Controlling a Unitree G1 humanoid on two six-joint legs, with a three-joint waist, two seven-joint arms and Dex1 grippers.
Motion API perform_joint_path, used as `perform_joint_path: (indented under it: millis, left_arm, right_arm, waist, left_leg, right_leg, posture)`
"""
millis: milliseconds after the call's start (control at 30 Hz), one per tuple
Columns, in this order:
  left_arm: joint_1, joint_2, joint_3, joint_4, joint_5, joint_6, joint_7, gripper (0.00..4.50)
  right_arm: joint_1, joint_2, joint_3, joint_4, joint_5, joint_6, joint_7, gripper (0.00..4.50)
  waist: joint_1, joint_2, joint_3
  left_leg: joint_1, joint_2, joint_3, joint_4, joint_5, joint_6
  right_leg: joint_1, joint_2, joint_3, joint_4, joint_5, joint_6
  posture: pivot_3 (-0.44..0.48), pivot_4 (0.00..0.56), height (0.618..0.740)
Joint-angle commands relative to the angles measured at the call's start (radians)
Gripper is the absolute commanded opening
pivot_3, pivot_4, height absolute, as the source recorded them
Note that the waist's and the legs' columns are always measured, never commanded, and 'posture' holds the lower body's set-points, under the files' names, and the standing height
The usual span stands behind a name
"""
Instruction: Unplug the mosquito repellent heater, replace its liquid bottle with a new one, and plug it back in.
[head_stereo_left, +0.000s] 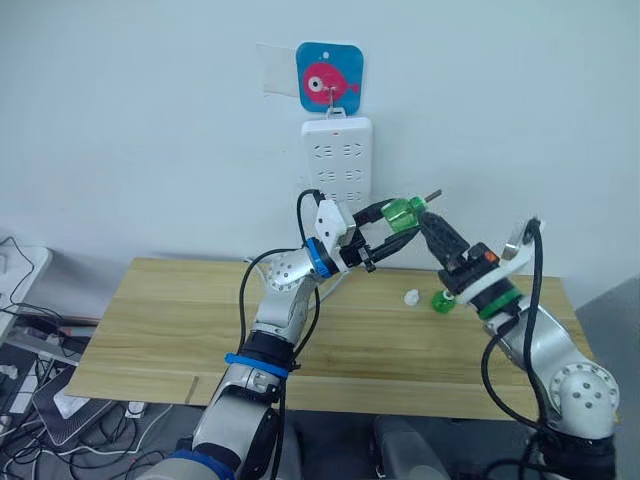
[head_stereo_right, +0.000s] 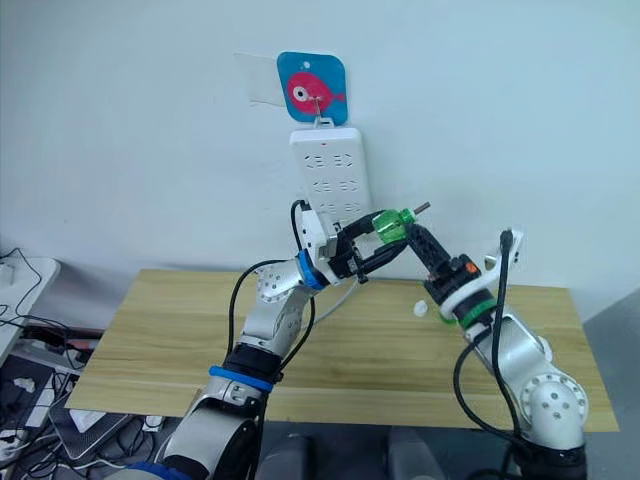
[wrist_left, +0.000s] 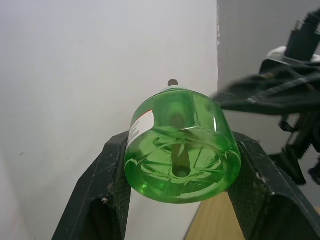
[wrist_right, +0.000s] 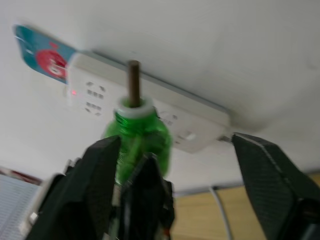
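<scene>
Green bottle: a translucent green plastic liquid bottle (wrist_left: 182, 150), round-bodied with a moulded ribbed base, a white neck collar and a thin dark wick rod sticking out of the neck; a small white label on its side; held in the air above the far edge of the worktop, in front of the wall strip
Left gripper: the left gripper (head_stereo_left: 392, 230) had its two black textured fingers (wrist_left: 112, 195) clamped on opposite sides of the bottle's body, base towards the wrist
Right gripper: the right gripper (head_stereo_left: 432, 232) sat just beside the bottle's neck end; its black fingers (wrist_right: 102, 180) stood apart, with the bottle between them and not touching either pad
Power strip: a long white plastic multi-socket power strip (head_stereo_left: 337, 172) hung upright on the pale wall, under a square blue card with a pink fish (head_stereo_left: 328, 78); a small red light glowed on it
Worktop: a pale wood-grain worktop (head_stereo_left: 160, 330), rectangular and smooth
Small parts: a small white rounded piece (head_stereo_left: 411, 297) and a green item (head_stereo_left: 443, 301) lay near the far right part of the worktop, close together; too small to tell whether either was the heater
</scene>
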Motion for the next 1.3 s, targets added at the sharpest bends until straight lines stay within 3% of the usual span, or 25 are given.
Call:
perform_joint_path:
  millis: [33, 200, 367, 567, 767, 1300]
  left_arm:
    - [-0.013, 0.024, -0.015, -0.037, -0.029, 0.032, -0.070, 2.23]
    - [0.018, 0.047, -0.035, -0.054, -0.047, 0.070, -0.153, 2.23]
    - [0.048, 0.059, -0.053, -0.083, -0.048, 0.087, -0.194, 2.23]
    - [0.083, 0.064, -0.051, -0.140, -0.047, 0.119, -0.167, 2.23]
    - [0.131, 0.083, -0.053, -0.208, -0.046, 0.151, -0.147, 2.23]
    - [0.147, 0.101, -0.058, -0.242, -0.035, 0.163, -0.114, 2.23]
  right_arm:
    - [0.118, -0.200, -0.098, -0.041, 0.000, 0.118, 0.074, 4.47]
    - [0.259, -0.569, -0.149, 0.084, -0.308, 0.250, 0.245, 4.47]
    - [0.220, -0.729, -0.092, 0.350, -0.542, 0.288, 0.453, 4.47]
    - [0.037, -0.749, 0.073, 0.603, -0.775, 0.310, 0.662, 4.47]
    - [-0.108, -0.703, 0.154, 0.809, -0.937, 0.321, 0.784, 4.47]
    - [-0.313, -0.573, 0.208, 1.026, -1.200, 0.319, 0.935, 4.47]
  waist:
    - [0.001, 0.000, 0.000]
    - [-0.004, -0.001, 0.002]
    - [-0.005, -0.003, 0.007]
    - [0.000, 0.002, 0.020]
    - [0.010, 0.005, 0.030]
    - [0.025, 0.006, 0.048]
  left_leg:
    - [-0.001, 0.000, 0.000, 0.000, 0.000, 0.000]
    - [-0.001, -0.001, 0.002, 0.000, 0.000, 0.000]
    - [0.003, -0.001, 0.003, 0.000, 0.000, 0.000]
    - [0.003, -0.001, 0.003, 0.001, 0.000, 0.001]
    - [0.002, -0.001, 0.003, 0.000, 0.000, 0.001]
    - [0.002, -0.002, 0.003, 0.000, 0.000, 0.001]
  right_leg:
    - [0.000, 0.000, 0.000, -0.001, 0.000, 0.000]
    - [0.000, -0.001, 0.001, -0.004, 0.001, 0.002]
    - [0.003, -0.001, 0.003, -0.004, -0.001, 0.007]
    - [0.003, 0.000, 0.004, -0.004, -0.001, 0.008]
    - [0.003, -0.001, 0.003, -0.005, 0.001, 0.004]
    - [0.003, -0.004, 0.002, -0.005, 0.002, 0.004]
  posture:
    - [-0.059, 0.184, 0.740]
    - [-0.063, 0.203, 0.740]
    - [-0.048, 0.217, 0.740]
    - [-0.008, 0.237, 0.740]
    - [0.017, 0.244, 0.740]
    - [0.040, 0.265, 0.740]
